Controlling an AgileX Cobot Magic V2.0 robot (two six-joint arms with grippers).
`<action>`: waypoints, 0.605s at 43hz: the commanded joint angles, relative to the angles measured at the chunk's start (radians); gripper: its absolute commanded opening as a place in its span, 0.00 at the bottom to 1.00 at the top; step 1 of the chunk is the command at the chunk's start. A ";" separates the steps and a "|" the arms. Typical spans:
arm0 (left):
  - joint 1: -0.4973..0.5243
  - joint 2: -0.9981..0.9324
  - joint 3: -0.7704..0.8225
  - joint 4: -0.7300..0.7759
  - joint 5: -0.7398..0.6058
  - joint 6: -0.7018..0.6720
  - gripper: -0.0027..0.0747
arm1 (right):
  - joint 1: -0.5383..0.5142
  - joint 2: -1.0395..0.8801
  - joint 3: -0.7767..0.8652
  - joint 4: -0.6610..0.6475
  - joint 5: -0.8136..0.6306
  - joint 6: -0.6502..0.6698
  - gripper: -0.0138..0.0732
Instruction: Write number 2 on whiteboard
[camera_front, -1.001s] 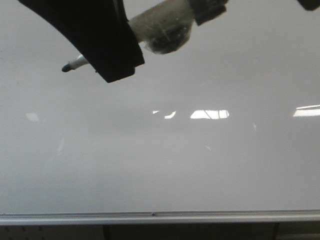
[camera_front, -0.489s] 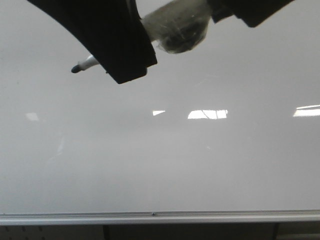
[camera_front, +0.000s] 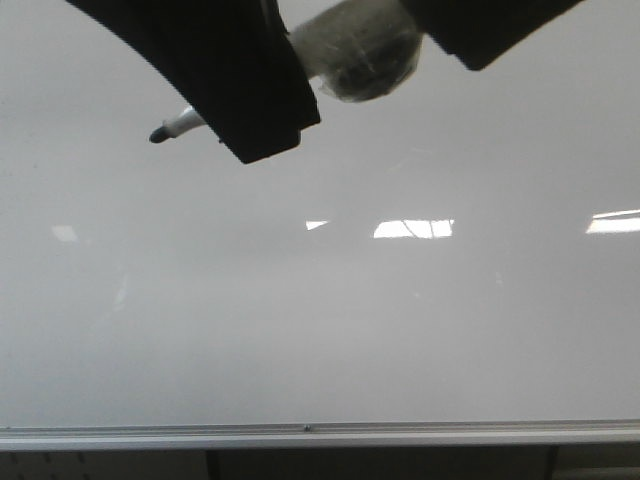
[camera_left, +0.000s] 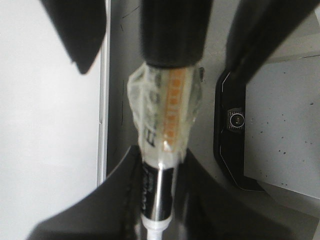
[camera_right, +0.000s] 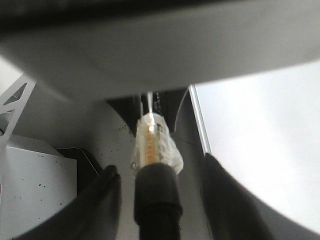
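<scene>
Both hands meet on one marker (camera_front: 185, 124) above the whiteboard (camera_front: 320, 330), a glossy pale grey sheet with a silver frame. Left hand (camera_front: 250, 110) is clamped on its barrel; right hand (camera_front: 470, 30) grips the taped rear. Marker lies nearly level, dark tip leftward.

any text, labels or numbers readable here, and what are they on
Nothing can be read for certain.
Marker: white print on the black barrel, too blurred to read.
Marker's taped section: orange markings under clear wrap, illegible.
Whiteboard: no writing visible, only light reflections.
</scene>
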 joint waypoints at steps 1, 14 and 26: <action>-0.007 -0.035 -0.032 -0.019 -0.043 -0.006 0.01 | -0.001 -0.008 -0.036 0.055 -0.033 -0.011 0.47; -0.007 -0.035 -0.032 -0.019 -0.043 -0.006 0.04 | -0.001 -0.008 -0.036 0.069 -0.031 -0.010 0.17; 0.014 -0.039 -0.032 -0.017 -0.073 -0.025 0.67 | -0.002 -0.010 -0.036 0.069 -0.031 0.009 0.12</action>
